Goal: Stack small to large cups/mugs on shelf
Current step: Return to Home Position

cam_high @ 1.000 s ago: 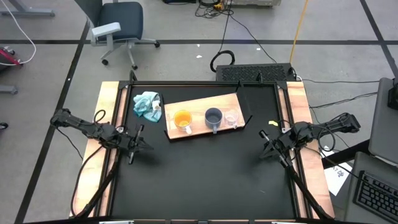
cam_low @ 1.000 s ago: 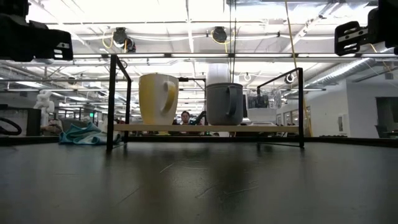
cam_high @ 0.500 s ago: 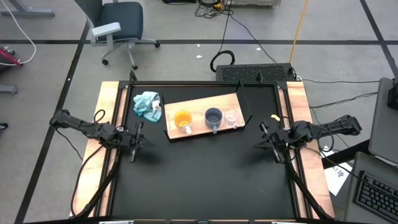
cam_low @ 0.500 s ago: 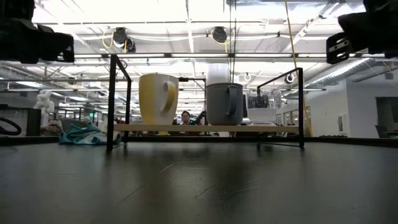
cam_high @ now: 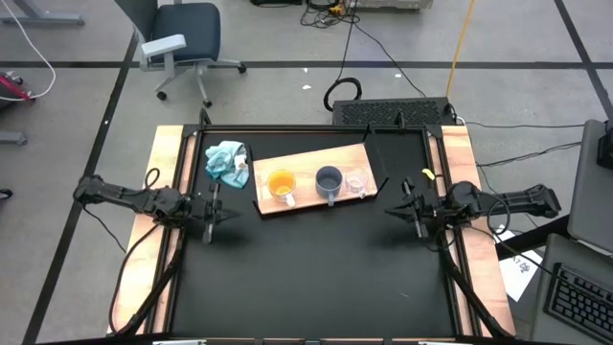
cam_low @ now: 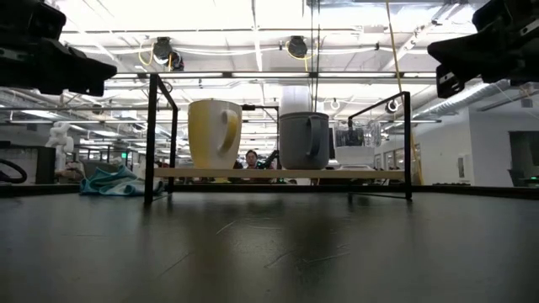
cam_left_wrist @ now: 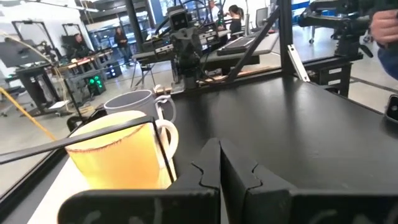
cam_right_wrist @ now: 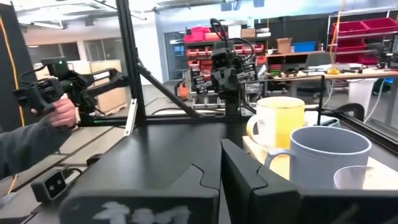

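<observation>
On the light-wood shelf (cam_high: 311, 158) three vessels stand upright on their bases in a row: an orange mug (cam_high: 281, 184), a grey-blue mug (cam_high: 329, 180) and a small clear glass cup (cam_high: 357, 182). My left gripper (cam_high: 222, 213) hovers shut at the table's left edge and points level toward the orange mug (cam_left_wrist: 118, 152). Over at the right edge my right gripper (cam_high: 393, 209) is also shut, pointing toward the grey-blue mug (cam_right_wrist: 326, 158) and the glass cup (cam_right_wrist: 354, 177). Neither gripper holds anything.
A light-blue cloth (cam_high: 228, 160) lies left of the shelf. Black frame posts (cam_low: 152, 139) rise around the shelf. Pale wooden rails (cam_high: 168, 172) border the table. The near half is open black tabletop (cam_high: 316, 278). A person's hand (cam_right_wrist: 56, 115) holds a device beyond the table.
Both shut grippers have moved only slightly, staying at the table's side edges. The mugs and the cup have not moved.
</observation>
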You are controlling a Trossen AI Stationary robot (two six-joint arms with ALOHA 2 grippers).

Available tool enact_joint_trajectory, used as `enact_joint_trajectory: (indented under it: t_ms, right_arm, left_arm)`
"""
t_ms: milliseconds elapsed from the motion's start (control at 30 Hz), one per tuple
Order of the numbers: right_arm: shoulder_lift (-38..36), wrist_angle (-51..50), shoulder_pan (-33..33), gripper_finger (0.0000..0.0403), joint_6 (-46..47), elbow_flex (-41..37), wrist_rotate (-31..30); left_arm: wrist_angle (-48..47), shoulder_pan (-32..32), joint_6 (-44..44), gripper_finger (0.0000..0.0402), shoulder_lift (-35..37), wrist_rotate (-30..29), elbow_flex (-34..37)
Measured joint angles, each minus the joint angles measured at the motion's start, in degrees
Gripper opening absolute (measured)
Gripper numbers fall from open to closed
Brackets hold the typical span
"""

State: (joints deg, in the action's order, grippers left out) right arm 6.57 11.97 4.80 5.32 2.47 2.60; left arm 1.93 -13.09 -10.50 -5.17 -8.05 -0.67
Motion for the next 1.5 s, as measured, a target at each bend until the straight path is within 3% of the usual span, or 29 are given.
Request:
enact_joint_trajectory:
  t_ms: [733, 933, 1233, 1500]
  right_arm:
    - [0.0, 0.1, -0.7, 0.0, -1.6, 0.0, 0.0]
    - [0.0, -0.4, -0.7, 0.0, -0.3, 0.0, -7.5]
    - [0.0, -0.5, -0.7, 0.0, -1.8, 0.0, -7.0]
    - [0.0, -0.6, -0.7, 0.0, -1.9, 0.0, -7.0]
  left_arm:
    - [-0.5, 1.1, 6.7, 0.0013, -0.1, 1.0, 0.0]
    - [-0.4, 1.1, 7.4, 0.0003, -0.1, 0.4, 0.0]
    - [-0.4, 1.1, 3.9, 0.0003, -2.0, 0.0, 0.0]
    - [-0.4, 1.1, 5.5, 0.0031, -4.0, 0.0, 0.0]
